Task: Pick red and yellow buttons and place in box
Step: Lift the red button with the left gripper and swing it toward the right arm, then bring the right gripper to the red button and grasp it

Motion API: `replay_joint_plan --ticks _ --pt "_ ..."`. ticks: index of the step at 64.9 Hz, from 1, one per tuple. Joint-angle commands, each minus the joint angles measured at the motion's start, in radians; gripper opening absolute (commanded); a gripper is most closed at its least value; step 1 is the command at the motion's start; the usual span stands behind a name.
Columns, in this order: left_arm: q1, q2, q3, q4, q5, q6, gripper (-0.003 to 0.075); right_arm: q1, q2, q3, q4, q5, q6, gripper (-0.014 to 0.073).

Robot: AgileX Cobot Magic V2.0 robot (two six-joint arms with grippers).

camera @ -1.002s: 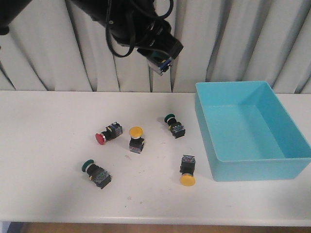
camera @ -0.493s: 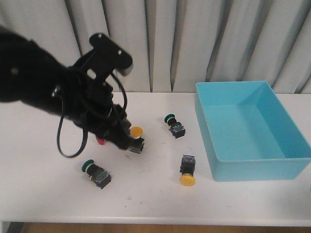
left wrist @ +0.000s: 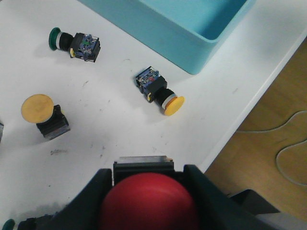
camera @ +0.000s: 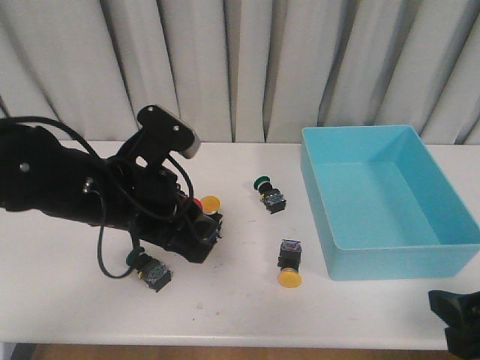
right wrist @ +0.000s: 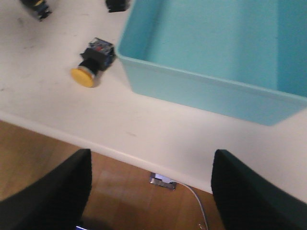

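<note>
- Front view: left arm is over the table, left gripper well above the switches. A sliver of the red button shows at its top edge, so the arm covers the pick point. Standing yellow button shows just beside the fingers, cap up. Second yellow button lies on its side near the box, cap toward the table edge. Green-capped switch sits between gripper and box; another green switch pokes out under the arm. Neither is a target. Box holds nothing visible.
- Left wrist view: red cap fills the gap between the black fingers, grey body edge just above it. Jaws are narrow, clamped on the red button. It is off the table. Likely next: hand it to the right gripper.
- Right wrist view: right gripper is moving, off the front table edge, over wood floor, probably to take the red button from the left gripper. Fingers stand wide apart with nothing between.
</note>
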Motion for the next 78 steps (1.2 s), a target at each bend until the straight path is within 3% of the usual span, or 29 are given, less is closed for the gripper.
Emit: replay_joint_plan --ticks 1,9,15,22,28,37,50,59,78 --pt "0.092 -0.024 -0.024 -0.238 0.007 0.179 0.0175 -0.002 0.057 -0.058 0.156 -0.009 -0.181 0.0502" --pt "0.157 -0.013 -0.024 -0.489 0.156 0.447 0.0179 -0.002 0.132 -0.086 0.329 0.016 -0.395 0.0502" --pt "0.159 0.001 -0.021 -0.590 0.236 0.615 0.0180 -0.002 0.188 -0.101 0.455 0.041 -0.533 0.0502" --pt "0.158 0.031 -0.021 -0.668 0.284 0.680 0.0181 -0.002 0.253 -0.121 0.571 0.074 -0.673 0.0502" --pt "0.158 0.059 -0.021 -0.743 0.300 0.682 0.0182 0.000 0.305 -0.145 0.606 0.078 -0.714 0.0502" --pt "0.158 0.098 -0.021 -0.800 0.324 0.686 0.0182 0.124 0.366 -0.195 0.541 0.023 -0.697 0.0495" --pt "0.158 0.121 -0.021 -0.871 0.337 0.623 0.0182 0.433 0.428 -0.215 0.345 -0.214 -0.534 0.0484" --pt "0.158 0.122 -0.021 -0.884 0.328 0.597 0.0182 0.571 0.462 -0.215 0.260 -0.359 -0.434 0.0484" --pt "0.158 0.122 -0.021 -0.893 0.327 0.529 0.0182 0.616 0.547 -0.215 0.256 -0.541 -0.436 0.0481"
